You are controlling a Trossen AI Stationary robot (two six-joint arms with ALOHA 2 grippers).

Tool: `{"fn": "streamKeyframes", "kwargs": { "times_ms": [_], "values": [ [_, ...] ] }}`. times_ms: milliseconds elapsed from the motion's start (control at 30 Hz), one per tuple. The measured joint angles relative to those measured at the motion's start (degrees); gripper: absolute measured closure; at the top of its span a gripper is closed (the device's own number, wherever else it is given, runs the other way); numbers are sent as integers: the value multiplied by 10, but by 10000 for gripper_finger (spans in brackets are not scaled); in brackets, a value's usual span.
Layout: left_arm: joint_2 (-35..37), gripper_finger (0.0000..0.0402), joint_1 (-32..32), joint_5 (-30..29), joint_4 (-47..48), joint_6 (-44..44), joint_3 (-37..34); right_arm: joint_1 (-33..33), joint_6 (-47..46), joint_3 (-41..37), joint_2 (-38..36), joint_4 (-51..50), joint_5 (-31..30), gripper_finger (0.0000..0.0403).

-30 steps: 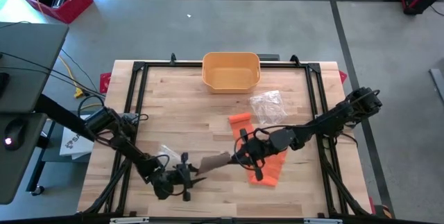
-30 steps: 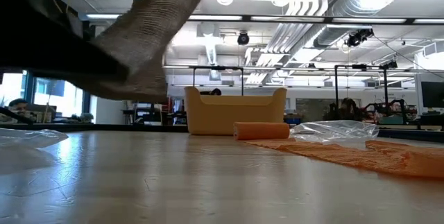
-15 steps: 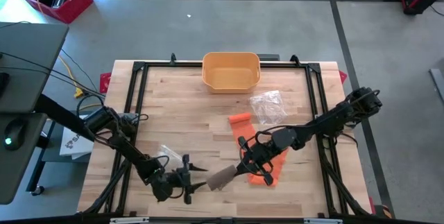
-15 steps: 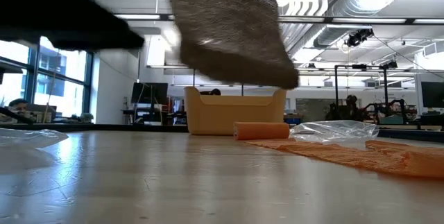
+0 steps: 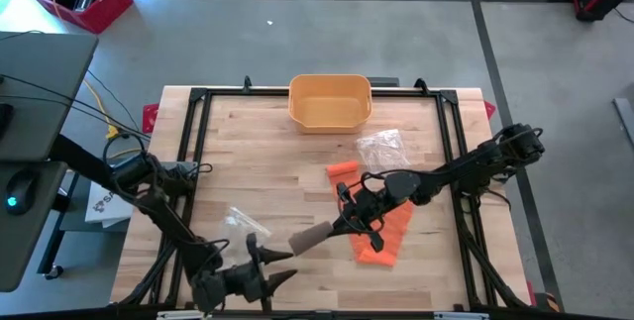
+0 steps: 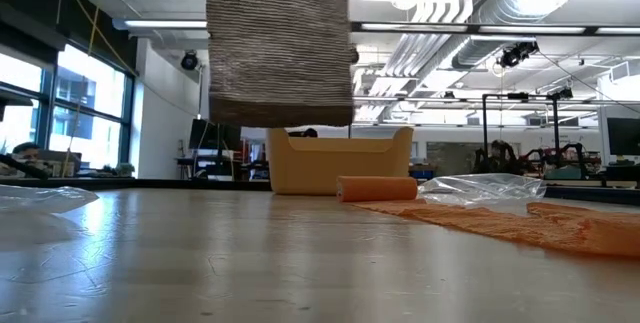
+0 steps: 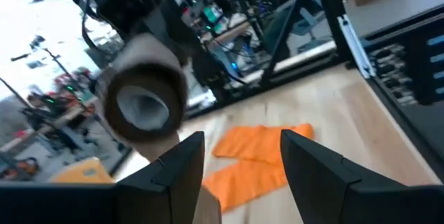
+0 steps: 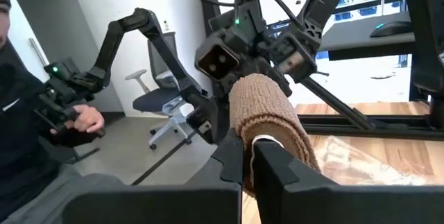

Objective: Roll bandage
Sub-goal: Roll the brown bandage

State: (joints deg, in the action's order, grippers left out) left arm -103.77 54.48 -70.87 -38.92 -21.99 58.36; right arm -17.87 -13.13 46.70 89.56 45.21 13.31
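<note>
- Your left claw (image 5: 265, 275) has backed away from the brown rolled bandage (image 5: 309, 236) toward the near edge of the wooden counter (image 5: 267, 161), and its fingers are now standing spread and empty.
- Your right claw (image 5: 342, 223) is clenching one end of that roll, holding it lifted above the counter.
- You are seeing the flat orange bandage strip (image 5: 381, 231) lying under the right arm, near the crumpled clear plastic wrapper (image 5: 381, 152) and the yellow plastic bin (image 5: 330, 102).

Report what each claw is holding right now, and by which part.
The right claw is shut on one end of the brown bandage roll, holding it above the table. The left claw is open and holds nothing.
</note>
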Motion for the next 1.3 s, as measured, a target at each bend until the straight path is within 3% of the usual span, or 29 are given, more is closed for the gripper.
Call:
{"fn": "streamKeyframes", "kwargs": {
  "times_ms": [233, 633, 833, 1100, 1300],
  "values": [
    [0, 218, -2, -50, -1, -52, 17, 0, 4, 0, 0, 6, 0, 402],
    [0, 218, -13, -39, -41, -51, 16, 3, 12, 0, 0, 14, 1, 402],
    [0, 218, -3, -62, -43, -42, 16, 9, 14, 0, 0, 8, 0, 402],
    [0, 218, -32, -52, -42, -35, 16, 18, 13, 0, 0, 4, 1, 402],
    [0, 234, -31, -81, -48, -30, 16, 18, 12, 0, -1, 0, -2, 402]
  ]
}}
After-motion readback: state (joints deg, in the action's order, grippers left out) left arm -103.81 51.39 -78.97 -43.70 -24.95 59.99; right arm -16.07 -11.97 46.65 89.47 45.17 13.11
